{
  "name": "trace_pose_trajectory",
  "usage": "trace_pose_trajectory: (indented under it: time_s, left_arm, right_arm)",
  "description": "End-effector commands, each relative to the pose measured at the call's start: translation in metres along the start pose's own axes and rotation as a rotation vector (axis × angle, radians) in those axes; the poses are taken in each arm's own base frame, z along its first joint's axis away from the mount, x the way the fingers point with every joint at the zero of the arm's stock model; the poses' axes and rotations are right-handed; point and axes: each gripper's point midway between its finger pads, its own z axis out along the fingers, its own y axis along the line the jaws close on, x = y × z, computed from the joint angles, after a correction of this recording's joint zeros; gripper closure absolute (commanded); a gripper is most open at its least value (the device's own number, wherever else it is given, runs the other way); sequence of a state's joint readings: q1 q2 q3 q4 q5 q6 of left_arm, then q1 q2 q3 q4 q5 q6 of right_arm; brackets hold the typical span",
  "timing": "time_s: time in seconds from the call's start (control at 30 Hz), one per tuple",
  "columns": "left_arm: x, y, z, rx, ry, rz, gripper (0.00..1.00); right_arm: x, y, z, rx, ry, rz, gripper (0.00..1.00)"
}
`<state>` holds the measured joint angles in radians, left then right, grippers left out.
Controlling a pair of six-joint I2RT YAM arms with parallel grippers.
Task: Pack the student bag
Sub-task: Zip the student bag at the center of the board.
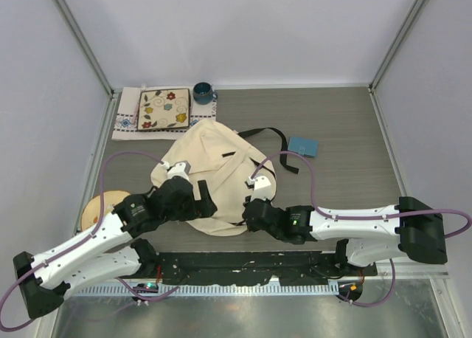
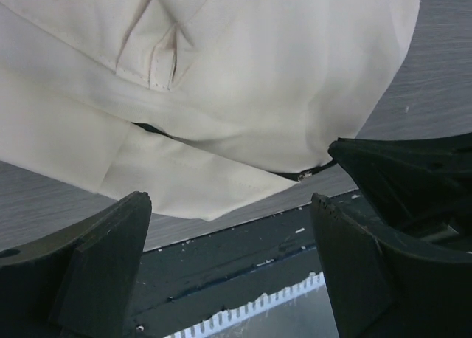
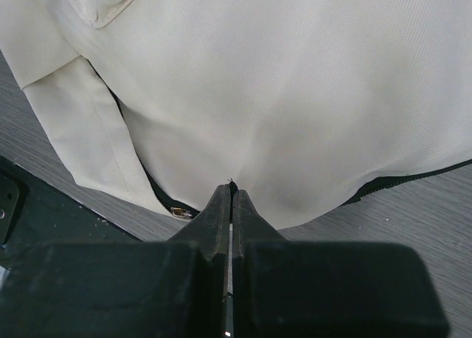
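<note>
- Student bag [image 1: 212,172]: limp cream cloth, likely light; best pinched at a seam or the zipper edge.
- Left fingers [image 2: 103,264] apart; right fingers [image 3: 217,220] clamped on its hem.

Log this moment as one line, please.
large cream fabric backpack: lying on table | left gripper: open, empty, at its near edge | right gripper: shut on its near-edge fabric

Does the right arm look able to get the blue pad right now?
Probably not yet: the right gripper is shut, seemingly pinching the student bag. Once released, only the black strap lies between it and the blue pad.
</note>
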<state>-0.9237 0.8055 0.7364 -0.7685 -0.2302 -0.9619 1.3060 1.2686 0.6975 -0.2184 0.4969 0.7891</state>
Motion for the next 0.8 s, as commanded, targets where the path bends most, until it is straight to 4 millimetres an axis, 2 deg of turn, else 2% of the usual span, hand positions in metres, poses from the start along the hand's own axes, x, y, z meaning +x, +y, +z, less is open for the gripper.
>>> trace_pose_trajectory:
  time_s: [0.0,0.03,0.07,0.1,0.13,0.17,0.27,0.33,0.57,0.6,0.77]
  left_arm:
    - [0.009,-0.022,-0.015,0.153,0.028,-0.122,0.07]
    - [0.01,-0.03,-0.015,0.194,0.026,-0.225,0.07]
    - [0.025,-0.022,-0.002,0.19,0.047,-0.276,0.07]
    - [0.019,-0.038,-0.006,0.284,0.015,-0.333,0.08]
    - [0.021,-0.042,-0.004,0.3,0.025,-0.412,0.09]
    - [0.029,-0.037,0.004,0.288,0.031,-0.433,0.08]
    - [0.044,-0.052,0.006,0.319,0.087,-0.49,0.08]
    - [0.048,-0.055,0.009,0.305,0.098,-0.518,0.08]
    - [0.036,-0.057,0.016,0.309,0.022,-0.7,0.08]
    - [0.032,-0.063,0.014,0.341,0.021,-0.749,0.08]
    - [0.035,-0.054,0.02,0.296,0.022,-0.799,0.09]
  right_arm:
    - [-0.029,0.009,-0.004,0.002,-0.096,0.069,0.99]
    - [-0.03,0.008,-0.004,0.004,-0.1,0.072,0.99]
    - [-0.031,0.008,-0.004,0.004,-0.104,0.078,0.99]
    - [-0.031,0.008,-0.004,0.008,-0.109,0.077,0.99]
    - [-0.033,0.008,-0.004,0.009,-0.114,0.081,0.99]
    - [-0.033,0.007,-0.004,0.012,-0.113,0.08,0.99]
    - [-0.035,0.005,-0.004,0.024,-0.124,0.083,0.99]
    - [-0.036,0.004,-0.005,0.03,-0.129,0.083,0.99]
    - [-0.039,0.003,-0.006,0.044,-0.134,0.084,0.99]
    - [-0.04,0.003,-0.006,0.042,-0.136,0.086,0.99]
    - [-0.041,0.002,-0.007,0.048,-0.139,0.091,0.99]
